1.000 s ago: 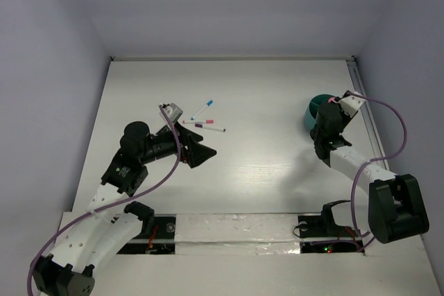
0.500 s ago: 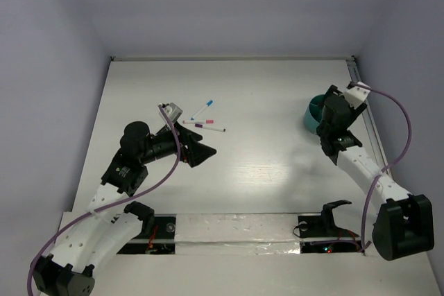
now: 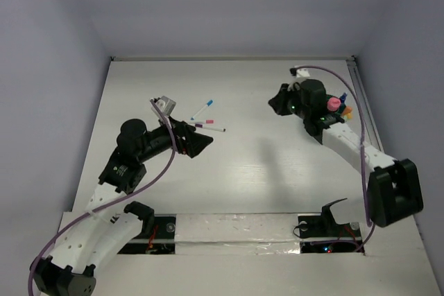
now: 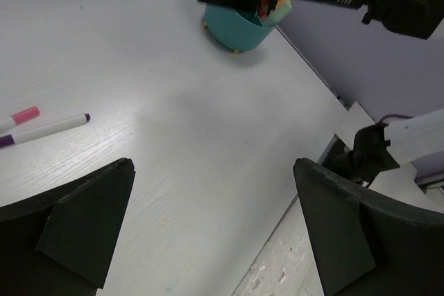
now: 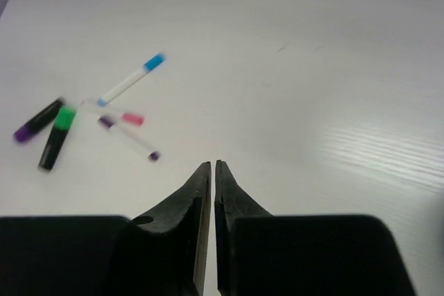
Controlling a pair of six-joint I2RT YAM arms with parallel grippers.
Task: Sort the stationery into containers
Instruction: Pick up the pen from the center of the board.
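Three thin white markers lie mid-table: blue-capped [image 3: 202,109], pink-capped [image 3: 206,122] and purple-capped [image 3: 212,128]. They also show in the right wrist view: the blue one [image 5: 132,79], the pink one [image 5: 130,118] and the purple one [image 5: 129,138]. My left gripper [image 3: 200,144] is open and empty just below them. My right gripper [image 3: 276,102] is shut and empty, raised over the table, right of the markers. The teal bowl [image 4: 234,29] holds a pale green pen [image 4: 281,12]. In the top view my right arm hides the bowl; a pink-topped piece [image 3: 334,103] and an orange piece [image 3: 346,111] show there.
Two short dark pieces, one with a purple end [image 5: 38,120] and one with a green end [image 5: 59,136], lie left of the markers in the right wrist view. The table's right edge rail [image 3: 362,95] runs past the bowl. Walls close in the left, far and right sides.
My right arm has left the bowl and swung left toward the table's middle, its gripper now facing the markers. My left gripper has shifted only slightly.
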